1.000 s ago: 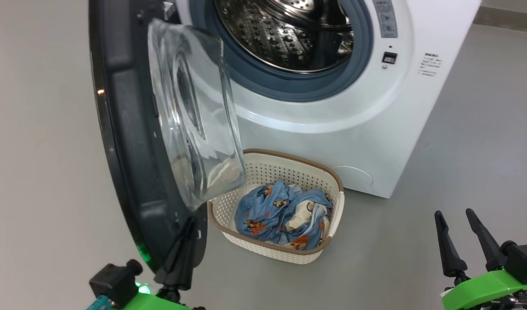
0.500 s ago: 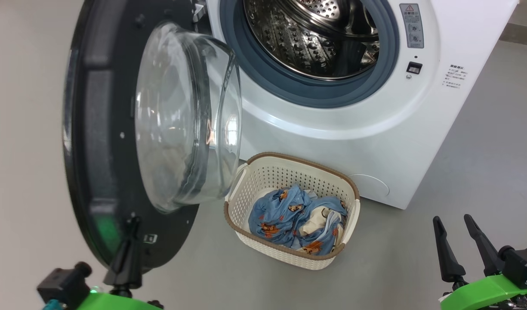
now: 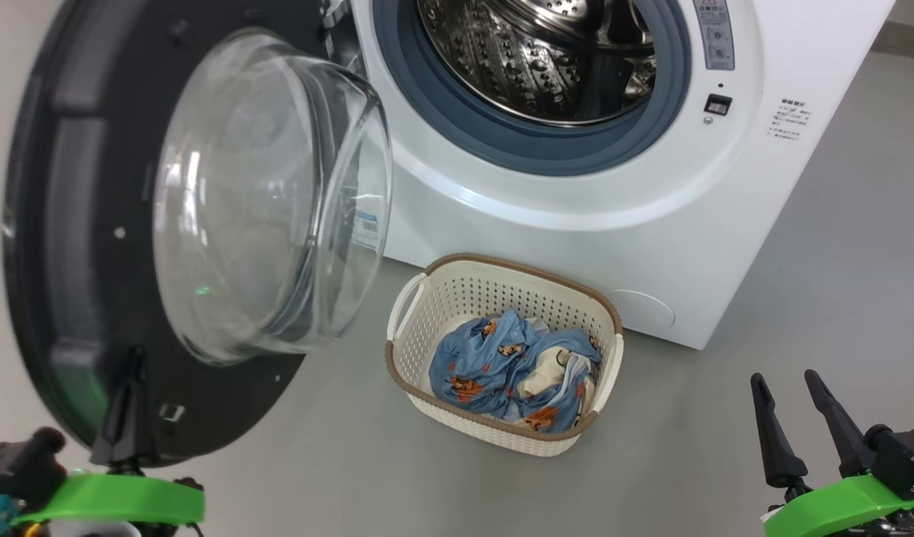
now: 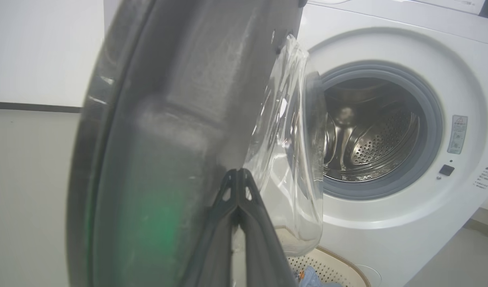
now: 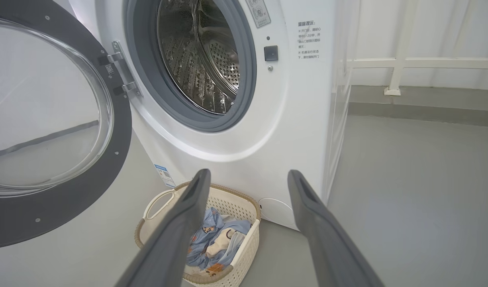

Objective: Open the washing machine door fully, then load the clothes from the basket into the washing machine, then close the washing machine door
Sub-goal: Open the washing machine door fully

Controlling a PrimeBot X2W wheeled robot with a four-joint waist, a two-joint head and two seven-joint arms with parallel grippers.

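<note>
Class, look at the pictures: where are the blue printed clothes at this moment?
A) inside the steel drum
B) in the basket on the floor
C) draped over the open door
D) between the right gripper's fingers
B: the clothes lie bundled in the basket, which stands on the floor in front of the washing machine, while the right gripper is open and holds nothing.

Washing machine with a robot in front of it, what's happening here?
Laundry is about to be loaded. The left gripper, fingers shut, rests against the lower inner side of the washing machine door, which stands wide open. The drum looks empty. The clothes lie untouched in the basket on the floor before the washing machine. The right gripper hangs open, holding nothing.
</note>
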